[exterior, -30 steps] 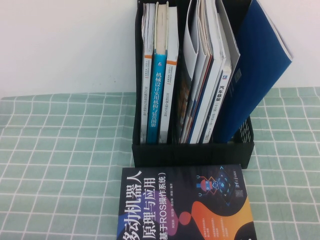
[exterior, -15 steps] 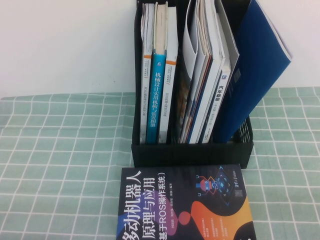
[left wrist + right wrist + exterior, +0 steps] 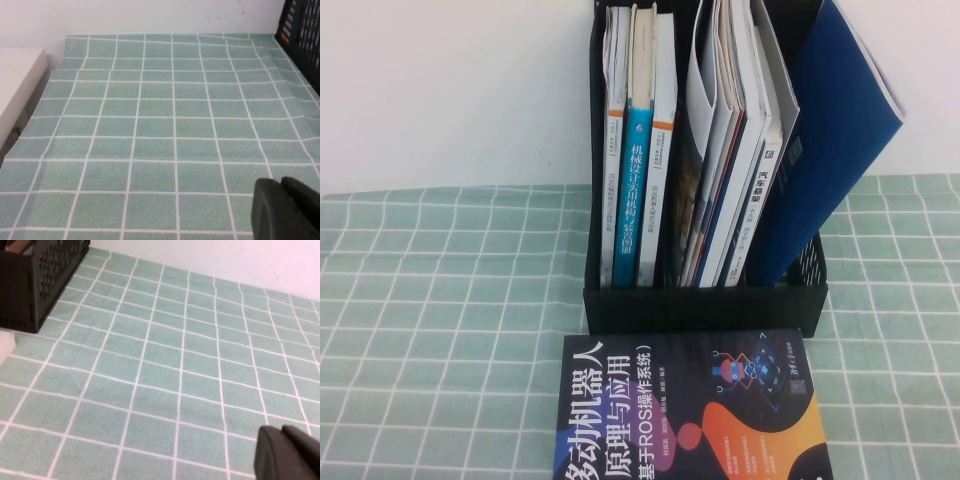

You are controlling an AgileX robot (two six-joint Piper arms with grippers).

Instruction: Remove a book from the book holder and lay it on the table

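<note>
The book (image 3: 690, 410), dark cover with a big white Chinese title, orange and purple blobs and a small robot graphic, lies flat on the table (image 3: 440, 330) right in front of the book holder (image 3: 705, 305). The black holder stands upright with several books between its dividers, a blue thin book (image 3: 835, 130) leaning out at its right. Neither gripper shows in the high view. My left gripper (image 3: 281, 184) is shut and empty above bare cloth; the holder's side (image 3: 300, 27) is far off. My right gripper (image 3: 282, 432) is shut and empty above cloth, the holder (image 3: 35, 275) far off.
A white wall rises behind the table. A pale ledge (image 3: 17, 85) borders the cloth's edge in the left wrist view. The cloth is wrinkled near the holder's left side (image 3: 570, 250). A white edge (image 3: 6, 347) sits beside the holder in the right wrist view.
</note>
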